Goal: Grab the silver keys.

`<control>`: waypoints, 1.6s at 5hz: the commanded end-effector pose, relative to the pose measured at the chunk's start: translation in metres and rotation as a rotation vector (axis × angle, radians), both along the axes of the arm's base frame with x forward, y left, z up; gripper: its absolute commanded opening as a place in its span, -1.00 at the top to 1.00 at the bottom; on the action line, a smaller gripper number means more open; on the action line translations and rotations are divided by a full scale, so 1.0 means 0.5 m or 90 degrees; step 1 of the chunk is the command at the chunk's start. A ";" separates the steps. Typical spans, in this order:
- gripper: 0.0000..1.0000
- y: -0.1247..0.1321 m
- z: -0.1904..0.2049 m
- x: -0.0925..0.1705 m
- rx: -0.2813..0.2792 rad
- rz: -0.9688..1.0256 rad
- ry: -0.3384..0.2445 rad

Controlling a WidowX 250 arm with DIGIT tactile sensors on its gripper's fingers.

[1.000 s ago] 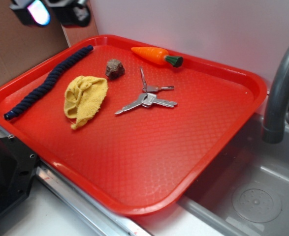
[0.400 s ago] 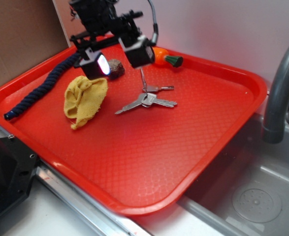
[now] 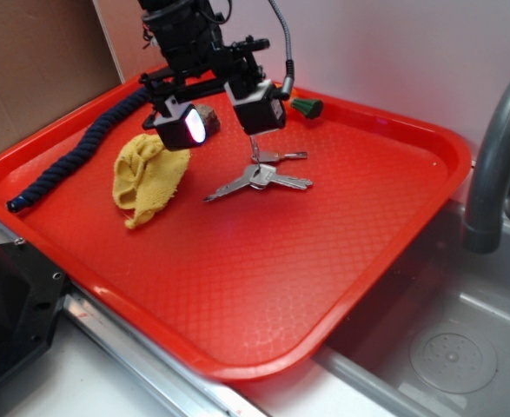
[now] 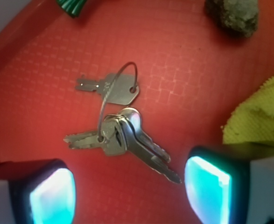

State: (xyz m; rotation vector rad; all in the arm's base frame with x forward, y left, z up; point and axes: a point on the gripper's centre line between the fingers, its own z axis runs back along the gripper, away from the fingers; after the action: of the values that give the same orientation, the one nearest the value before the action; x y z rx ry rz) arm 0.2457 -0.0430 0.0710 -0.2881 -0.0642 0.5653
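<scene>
Hovering over the back half of the red tray (image 3: 350,261), the gripper (image 3: 224,117) hangs with its jaws spread wide and nothing between them. The silver keys (image 3: 263,174) lie flat on the tray floor just below and in front of it, near the tray's middle, not touched by either finger. In the wrist view the silver keys (image 4: 118,128) sit between the two glowing fingertips (image 4: 207,186), above them in the picture, with the thin ring looping through one short key and two longer ones. Beside the keys toward the tray's left side lies a yellow cloth (image 3: 150,174). A brown rock (image 3: 209,117) sits behind the cloth. A dark blue rope (image 3: 72,156) runs along the tray's left edge.
</scene>
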 end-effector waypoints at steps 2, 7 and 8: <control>-1.00 -0.013 -0.061 0.082 0.029 0.059 0.020; 1.00 0.032 0.005 0.021 0.018 0.088 0.068; 1.00 0.050 0.032 -0.005 0.014 0.091 0.064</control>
State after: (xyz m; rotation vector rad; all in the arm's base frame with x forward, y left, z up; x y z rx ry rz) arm 0.2398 -0.0215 0.0795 -0.2165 0.0553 0.7105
